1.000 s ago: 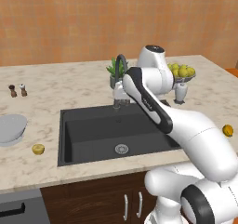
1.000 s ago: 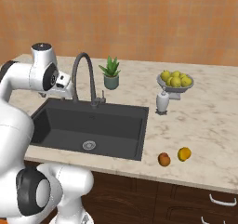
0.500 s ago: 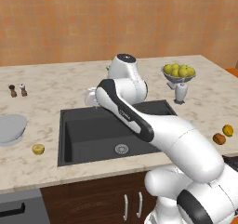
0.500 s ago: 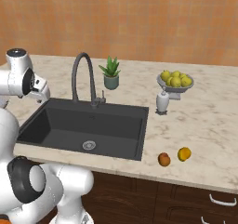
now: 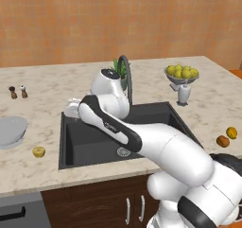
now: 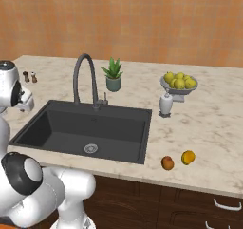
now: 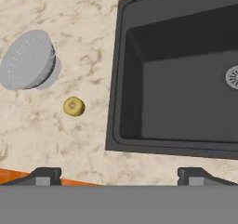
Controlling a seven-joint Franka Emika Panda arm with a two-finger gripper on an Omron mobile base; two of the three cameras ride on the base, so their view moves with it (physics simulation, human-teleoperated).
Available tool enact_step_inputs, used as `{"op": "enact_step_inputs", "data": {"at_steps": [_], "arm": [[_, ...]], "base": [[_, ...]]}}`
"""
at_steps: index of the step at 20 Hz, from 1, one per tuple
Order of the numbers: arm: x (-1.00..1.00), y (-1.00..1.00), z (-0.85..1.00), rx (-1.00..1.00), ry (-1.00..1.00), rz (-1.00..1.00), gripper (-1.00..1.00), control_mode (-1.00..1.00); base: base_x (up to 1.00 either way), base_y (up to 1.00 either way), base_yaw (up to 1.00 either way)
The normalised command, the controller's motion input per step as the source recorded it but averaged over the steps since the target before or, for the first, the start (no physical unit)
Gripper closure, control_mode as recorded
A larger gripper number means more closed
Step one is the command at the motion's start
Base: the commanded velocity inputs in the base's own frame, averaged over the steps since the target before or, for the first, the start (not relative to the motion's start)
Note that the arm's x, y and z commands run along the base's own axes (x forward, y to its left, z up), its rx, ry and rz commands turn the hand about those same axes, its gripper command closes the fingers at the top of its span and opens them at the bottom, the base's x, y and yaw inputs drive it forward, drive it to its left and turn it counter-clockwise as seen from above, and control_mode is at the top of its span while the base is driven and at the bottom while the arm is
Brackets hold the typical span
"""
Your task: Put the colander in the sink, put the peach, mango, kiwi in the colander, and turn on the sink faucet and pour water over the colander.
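Sitting rim-up at the far left of the surface (image 5: pixel 47 87), the colander (image 5: pixel 12 130) looks oval, its long axis running from near left to far right. A small yellow-green fruit (image 5: pixel 38 152) lies just right of it toward the near edge, with bare surface between both and the sink (image 5: pixel 90 142). The end effector (image 5: pixel 71 109) hangs over the sink's left rim, jaws spread wide, gripping nothing. The faucet (image 6: pixel 84 78) arches from the far rim with its spout turned left. An orange-brown fruit (image 6: pixel 167 163) and a yellow-orange one (image 6: pixel 188 157) lie right of the sink, near the front edge.
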Motion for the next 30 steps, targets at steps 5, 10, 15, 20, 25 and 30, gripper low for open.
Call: {"op": "enact_step_inputs", "data": {"at_steps": [5, 10, 15, 20, 25, 30], "arm": [[0.0, 0.78, -0.05, 0.02, 0.09, 0.0, -1.0, -1.0], [0.0, 0.87, 0.0, 0.0, 0.0, 0.0, -1.0, -1.0], [0.03, 0.76, 0.0, 0.0, -0.03, -0.02, -1.0, -1.0], [0.42, 0.41, -0.13, 0.0, 0.0, -0.11, -1.0, -1.0], [0.5, 0.31, -0.28, 0.01, 0.0, -0.1, -1.0, -1.0], [0.41, 0.33, -0.29, 0.0, 0.02, -0.09, -1.0, -1.0]], "base": [[0.0, 0.0, 0.0], [0.0, 0.0, 0.0], [0.0, 0.0, 0.0], [0.0, 0.0, 0.0], [0.0, 0.0, 0.0], [0.0, 0.0, 0.0]]}}
